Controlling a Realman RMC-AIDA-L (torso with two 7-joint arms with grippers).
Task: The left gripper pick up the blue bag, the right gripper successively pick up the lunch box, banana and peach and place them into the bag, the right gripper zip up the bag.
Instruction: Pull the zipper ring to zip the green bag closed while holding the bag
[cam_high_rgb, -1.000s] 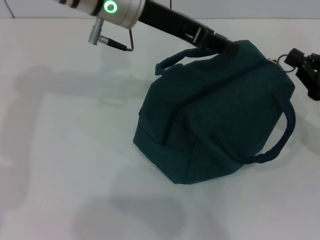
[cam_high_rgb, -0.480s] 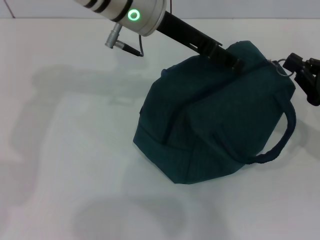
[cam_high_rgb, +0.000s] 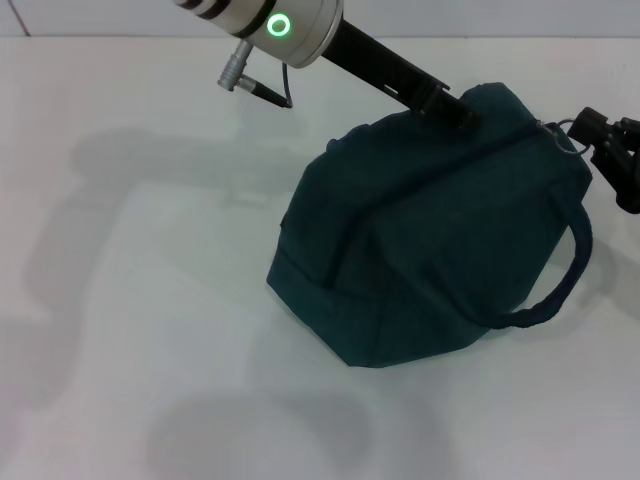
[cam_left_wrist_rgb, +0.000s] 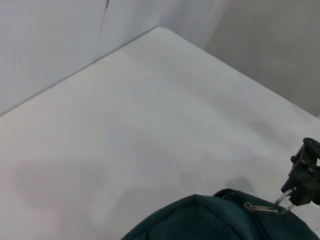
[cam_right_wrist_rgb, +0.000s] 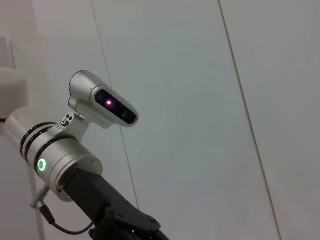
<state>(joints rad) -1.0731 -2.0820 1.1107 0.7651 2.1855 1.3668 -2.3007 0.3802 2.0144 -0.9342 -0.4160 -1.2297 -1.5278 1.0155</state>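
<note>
The blue bag (cam_high_rgb: 430, 240) sits on the white table, its zipper closed along the top. My left gripper (cam_high_rgb: 457, 106) reaches down from the upper left and is open at the bag's top, where one handle runs in behind the arm. The other handle (cam_high_rgb: 560, 285) droops at the right side. My right gripper (cam_high_rgb: 583, 127) is at the bag's right end, shut on the metal ring pull (cam_high_rgb: 560, 130). The left wrist view shows that ring pull (cam_left_wrist_rgb: 281, 202) held by the right gripper (cam_left_wrist_rgb: 296, 192). The lunch box, banana and peach are hidden.
The white table (cam_high_rgb: 150, 300) spreads wide to the left of and in front of the bag. Its far corner (cam_left_wrist_rgb: 160, 30) meets a grey wall. The right wrist view shows my left arm's silver wrist with the green ring light (cam_right_wrist_rgb: 42, 164) and its camera (cam_right_wrist_rgb: 107, 105).
My left wrist has swung to the right while its claw stayed at the bag's top. The raised handle loop has sunk out of sight behind the arm. The right gripper has barely shifted.
</note>
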